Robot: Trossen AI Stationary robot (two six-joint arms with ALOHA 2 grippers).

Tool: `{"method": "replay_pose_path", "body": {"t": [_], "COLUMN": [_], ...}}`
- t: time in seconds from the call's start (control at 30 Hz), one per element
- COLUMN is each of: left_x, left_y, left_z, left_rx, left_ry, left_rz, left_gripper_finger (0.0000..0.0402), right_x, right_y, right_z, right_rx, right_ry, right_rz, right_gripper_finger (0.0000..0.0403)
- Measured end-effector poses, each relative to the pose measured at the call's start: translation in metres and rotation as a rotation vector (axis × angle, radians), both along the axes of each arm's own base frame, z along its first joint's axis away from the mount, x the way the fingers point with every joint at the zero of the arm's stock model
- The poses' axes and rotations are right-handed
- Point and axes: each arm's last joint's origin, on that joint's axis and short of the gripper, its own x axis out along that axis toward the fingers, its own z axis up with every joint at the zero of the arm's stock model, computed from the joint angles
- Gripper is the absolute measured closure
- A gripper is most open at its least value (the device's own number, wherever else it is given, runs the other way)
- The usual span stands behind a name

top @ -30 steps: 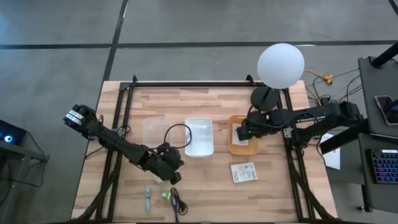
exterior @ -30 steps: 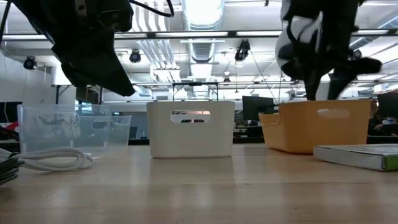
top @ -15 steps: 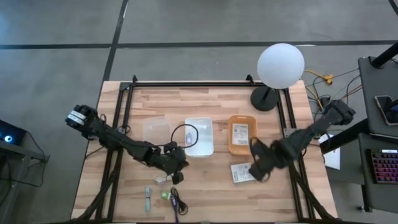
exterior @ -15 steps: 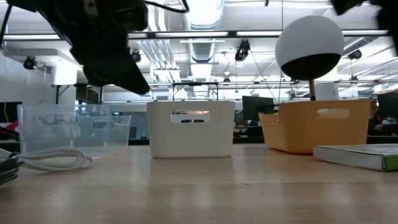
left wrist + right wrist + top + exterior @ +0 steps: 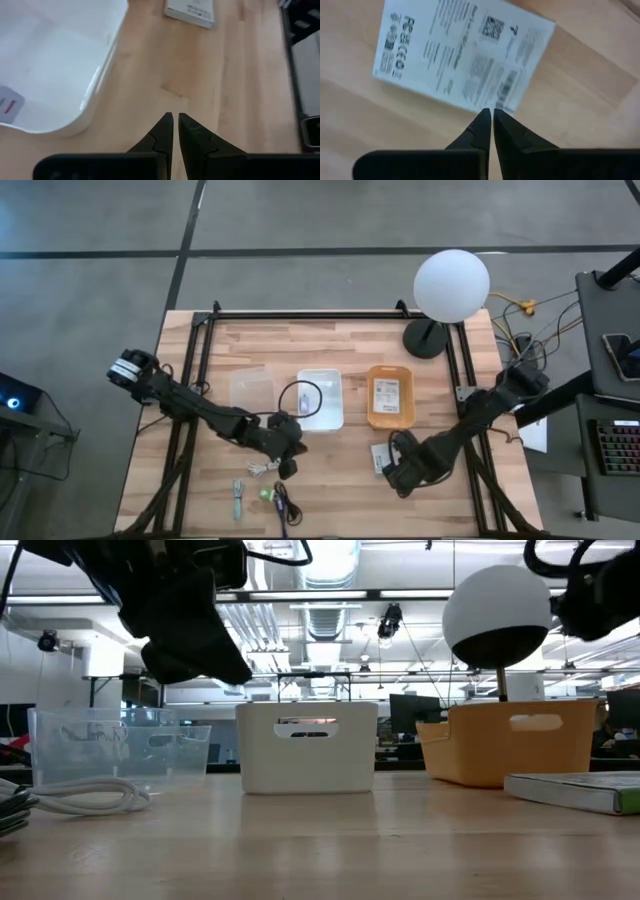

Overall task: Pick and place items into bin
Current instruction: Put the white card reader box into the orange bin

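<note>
Right gripper (image 5: 492, 114): fingers pressed together, holding nothing; tips over the near edge of the white printed rectangular packet (image 5: 462, 55), contact not discernible.
Left gripper (image 5: 174, 119): fingers closed to a thin slit, empty; above bare wood beside the white rectangular plastic bin (image 5: 55, 65).
White printed packet: flat on the light wooden table (image 5: 340, 490), in front of the orange rectangular bin (image 5: 390, 397).
White bin: one small grey card (image 5: 10, 104) inside.
Orange bin: one white printed card (image 5: 389, 394) inside.
Table front: blue-grey tied cable bundle, tiny green piece (image 5: 266, 494), black cable (image 5: 284, 506), pale string bundle (image 5: 262, 469).
</note>
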Motion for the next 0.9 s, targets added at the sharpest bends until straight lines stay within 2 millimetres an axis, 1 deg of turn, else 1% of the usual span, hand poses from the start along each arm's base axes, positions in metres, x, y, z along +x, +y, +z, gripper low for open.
{"method": "replay_pose_path", "body": {"t": [0.17,0.3,0.43,0.57,0.7,0.77,0.83,0.9], "left_x": [-0.001,-0.003,-0.004,-0.004,-0.004,-0.004,-0.004,-0.004], "left_y": [-0.001,-0.005,-0.007,-0.008,-0.008,-0.008,-0.008,-0.008], "left_z": [0.002,0.002,0.002,0.002,0.002,0.002,0.002,0.002], "left_rx": [-0.059,-0.07,-0.086,-0.089,-0.089,-0.09,-0.089,-0.089], "left_ry": [0.002,0.005,0.015,0.018,0.018,0.018,0.018,0.019], "left_rz": [0.033,0.014,-0.013,-0.019,-0.019,-0.02,-0.02,-0.02], "left_gripper_finger": [0.0389,0.0389,0.0389,0.0389,0.0389,0.0389,0.0389,0.0389], "right_x": [0.01,0.012,0.014,0.023,0.041,0.053,0.064,0.071], "right_y": [0.002,0.004,0.006,0.013,0.026,0.032,0.035,0.035], "right_z": [-0.015,-0.025,-0.028,-0.025,-0.018,-0.013,-0.006,0.001], "right_rx": [-0.033,-0.056,-0.042,0.034,0.198,0.273,0.297,0.262], "right_ry": [-0.007,0.005,0.002,-0.073,-0.218,-0.348,-0.484,-0.562], "right_rz": [-0.007,-0.022,-0.011,-0.006,0.043,0.075,0.089,0.092], "right_gripper_finger": [0.0394,0.0394,0.0394,0.0394,0.0394,0.0394,0.0394,0.0394]}}
